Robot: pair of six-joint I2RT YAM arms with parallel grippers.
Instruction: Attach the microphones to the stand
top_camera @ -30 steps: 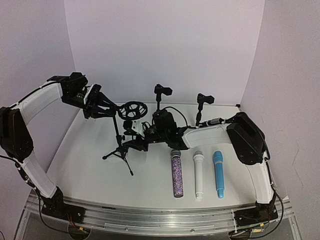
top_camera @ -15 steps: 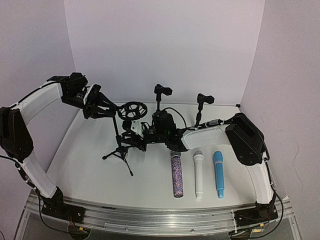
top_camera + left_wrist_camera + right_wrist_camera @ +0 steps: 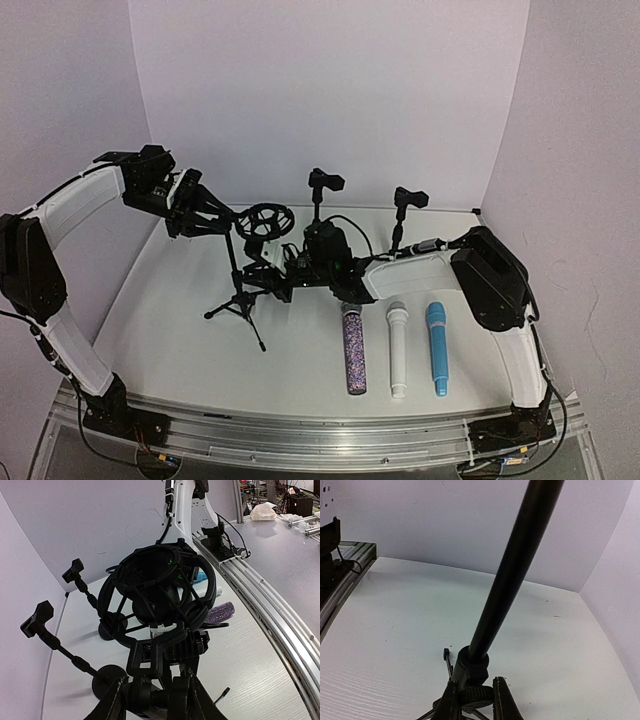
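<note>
The black tripod stand (image 3: 237, 290) stands at the left middle of the table, with a round shock mount (image 3: 268, 220) at its top. My left gripper (image 3: 207, 216) is shut on the swivel joint under the shock mount (image 3: 159, 587); its fingers (image 3: 112, 705) flank that joint. My right gripper (image 3: 263, 283) is shut on the knurled collar (image 3: 476, 696) at the foot of the pole (image 3: 512, 570). The purple-glitter microphone (image 3: 353, 347), the white microphone (image 3: 397, 350) and the light blue microphone (image 3: 436, 347) lie side by side on the table, right of the stand.
Two small desk stands with clips (image 3: 322, 186) (image 3: 407, 200) stand at the back, behind my right arm; they also show in the left wrist view (image 3: 75, 572) (image 3: 39, 621). White walls close the table on three sides. An aluminium rail (image 3: 320, 435) runs along the near edge.
My right gripper has closed on the stand's collar. The left arm and the microphones have not moved.
</note>
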